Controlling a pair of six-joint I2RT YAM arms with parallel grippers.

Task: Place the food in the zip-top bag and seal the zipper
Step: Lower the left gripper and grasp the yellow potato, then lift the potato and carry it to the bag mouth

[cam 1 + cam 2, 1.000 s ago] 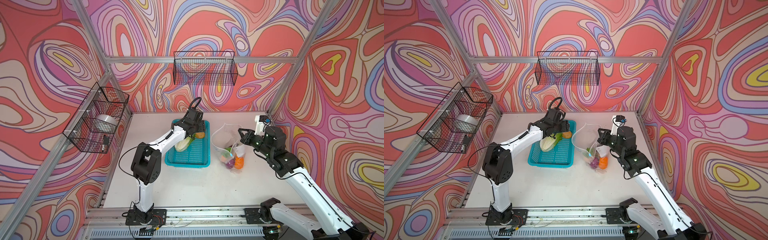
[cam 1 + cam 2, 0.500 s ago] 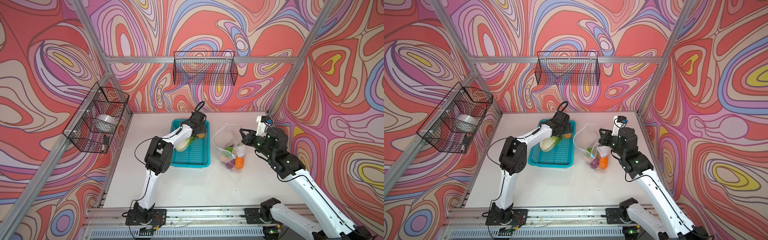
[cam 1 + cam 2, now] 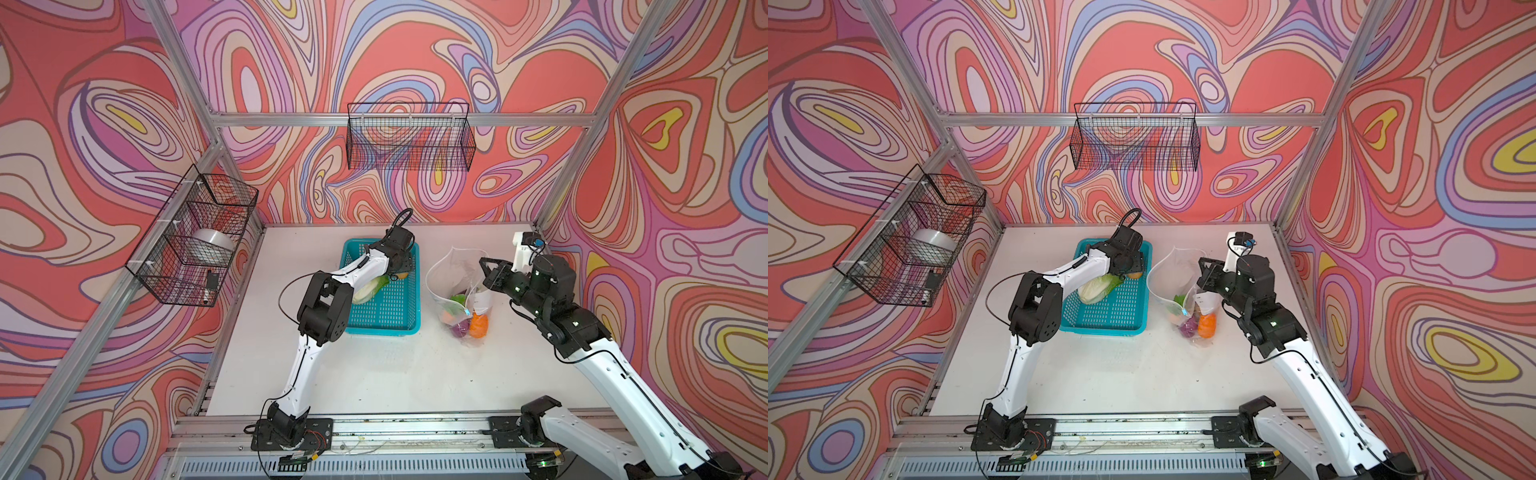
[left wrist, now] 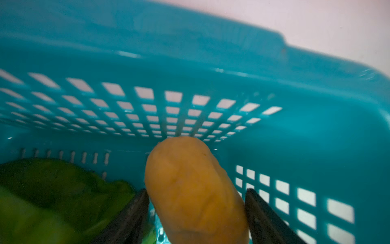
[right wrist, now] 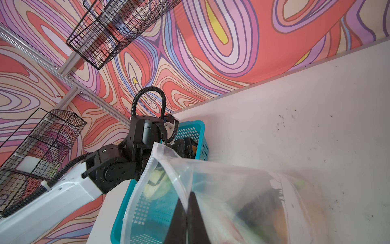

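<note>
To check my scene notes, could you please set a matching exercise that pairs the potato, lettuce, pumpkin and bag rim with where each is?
Things:
1 potato
2 lettuce
3 pumpkin
4 bag rim

Places:
A inside the bag
B pinched by the shut right gripper
C between the jaws of the left gripper
D in the basket, partly under the left arm

Pairs: 1-C, 2-D, 3-A, 4-B
</note>
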